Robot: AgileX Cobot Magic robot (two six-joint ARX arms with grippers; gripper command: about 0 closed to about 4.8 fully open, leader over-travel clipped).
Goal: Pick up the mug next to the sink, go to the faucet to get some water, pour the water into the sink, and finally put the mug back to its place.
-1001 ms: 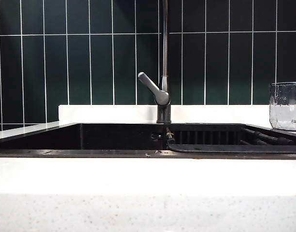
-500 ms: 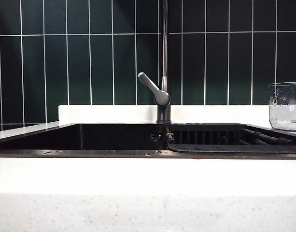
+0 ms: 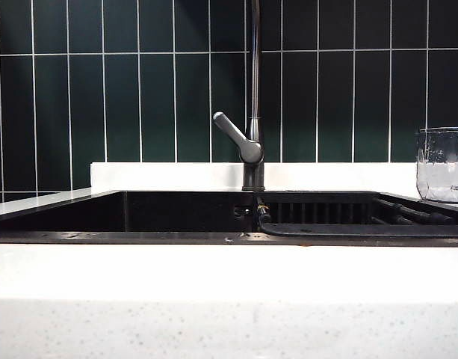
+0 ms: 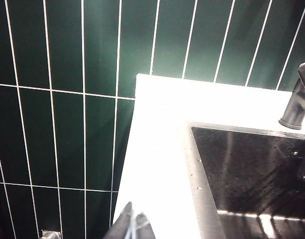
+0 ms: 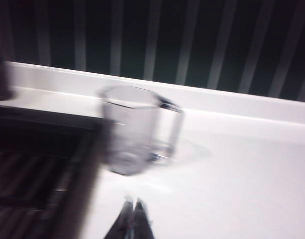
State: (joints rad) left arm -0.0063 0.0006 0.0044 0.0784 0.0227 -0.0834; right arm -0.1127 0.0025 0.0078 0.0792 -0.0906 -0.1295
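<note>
With both the left gripper [image 4: 131, 221] and right gripper [image 5: 133, 211] pinched closed and empty, the mug [image 5: 137, 129] ahead of the right one beside the sink [image 3: 191, 213] could get knocked over unless the fingers spread first.

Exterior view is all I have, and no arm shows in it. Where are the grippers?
Observer: The right gripper is above the white counter, fingers shut, pointing toward the mug.
Operator: Is it touching the mug?
Observer: No, bare counter lies between them; the mug stands upright beside the sink, though the picture is blurred.
Operator: And the left?
Observer: The left gripper is shut too, over the counter strip on the sink's other side, with the faucet off to the right.
</note>
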